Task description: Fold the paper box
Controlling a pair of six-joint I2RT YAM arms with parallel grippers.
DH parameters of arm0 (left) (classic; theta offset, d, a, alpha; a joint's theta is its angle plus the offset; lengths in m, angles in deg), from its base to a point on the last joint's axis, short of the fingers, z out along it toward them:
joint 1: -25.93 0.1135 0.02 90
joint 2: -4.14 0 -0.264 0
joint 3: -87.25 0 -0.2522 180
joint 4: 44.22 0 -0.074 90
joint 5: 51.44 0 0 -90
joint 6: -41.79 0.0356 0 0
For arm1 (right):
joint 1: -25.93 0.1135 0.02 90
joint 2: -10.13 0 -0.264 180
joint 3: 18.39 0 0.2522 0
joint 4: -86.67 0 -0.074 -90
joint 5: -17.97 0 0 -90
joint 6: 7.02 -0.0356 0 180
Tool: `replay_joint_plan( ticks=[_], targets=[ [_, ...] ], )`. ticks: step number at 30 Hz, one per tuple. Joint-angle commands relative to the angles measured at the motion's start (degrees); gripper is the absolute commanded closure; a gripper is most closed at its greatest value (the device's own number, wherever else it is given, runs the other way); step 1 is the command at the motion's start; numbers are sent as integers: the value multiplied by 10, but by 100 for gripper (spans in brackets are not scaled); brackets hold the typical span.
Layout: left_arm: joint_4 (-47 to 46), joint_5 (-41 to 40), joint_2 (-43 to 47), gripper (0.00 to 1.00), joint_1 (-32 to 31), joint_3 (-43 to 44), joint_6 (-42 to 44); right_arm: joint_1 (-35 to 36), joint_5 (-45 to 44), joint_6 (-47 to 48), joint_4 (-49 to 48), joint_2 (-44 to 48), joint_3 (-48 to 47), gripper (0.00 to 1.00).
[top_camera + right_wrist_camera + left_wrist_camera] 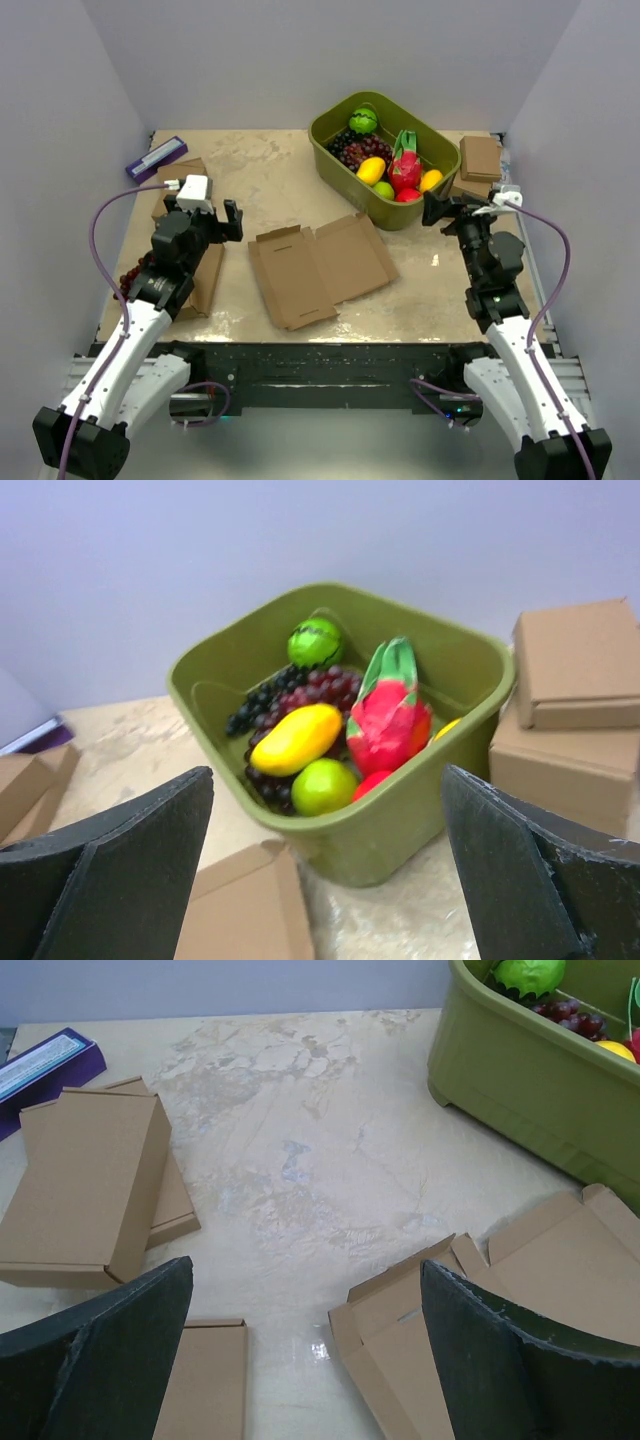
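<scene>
Brown cardboard, flat and creased, lay near the middle of the table: the paper box, still an unfolded sheet with its flaps and tabs spread out. Its far right corner reached close to the green tub. The left gripper hung over the table to the left of the sheet, apart from it. Its fingers were spread wide with nothing between them, and in the wrist view the sheet's left edge showed beside the right finger. The right gripper hovered near the tub's right side, equally wide and empty, its fingers framing the tub. Inside the tub sat dark grapes, a yellow mango, a pink dragon fruit and a green round fruit. Two small closed boxes were stacked right of the tub. More small boxes lay stacked at the left, with a purple packet at the far left corner.
</scene>
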State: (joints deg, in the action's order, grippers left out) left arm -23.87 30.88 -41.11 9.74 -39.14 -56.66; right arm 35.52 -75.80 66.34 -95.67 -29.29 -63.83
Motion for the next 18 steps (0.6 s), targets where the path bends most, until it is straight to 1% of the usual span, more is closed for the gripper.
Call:
replay_joint_plan(
  ticks=[1,3,4,6,7,8,10,11,14,16,18],
  targets=[
    [-19,-8,5,0,1,12,-12,-3,67,-51,89,-39,-59,1],
    [-17,-3,1,0,1,15,-13,-2,101,-69,114,-60,-68,7],
    [-17,2,-1,0,1,16,-13,-1,118,-96,131,-62,-66,8],
    [-20,17,-1,0,1,14,-11,14,126,-117,142,-60,-56,12],
    [-23,21,-2,0,1,12,-10,27,109,-119,159,-58,-48,12],
    [-26,27,-3,0,1,8,-9,69,87,-117,177,-58,-46,12],
    [-24,29,-15,0,1,7,-8,130,31,-100,220,-65,-46,12],
    [-21,32,-21,0,1,9,-6,191,-18,-97,233,-70,-47,12],
    [-13,37,-50,0,1,21,-12,273,-61,-120,259,-106,-48,12],
    [3,39,-75,0,1,33,-25,296,-62,-138,249,-131,-35,12],
    [37,37,-87,0,1,35,-66,315,-85,-146,248,-147,-30,12]
  ],
)
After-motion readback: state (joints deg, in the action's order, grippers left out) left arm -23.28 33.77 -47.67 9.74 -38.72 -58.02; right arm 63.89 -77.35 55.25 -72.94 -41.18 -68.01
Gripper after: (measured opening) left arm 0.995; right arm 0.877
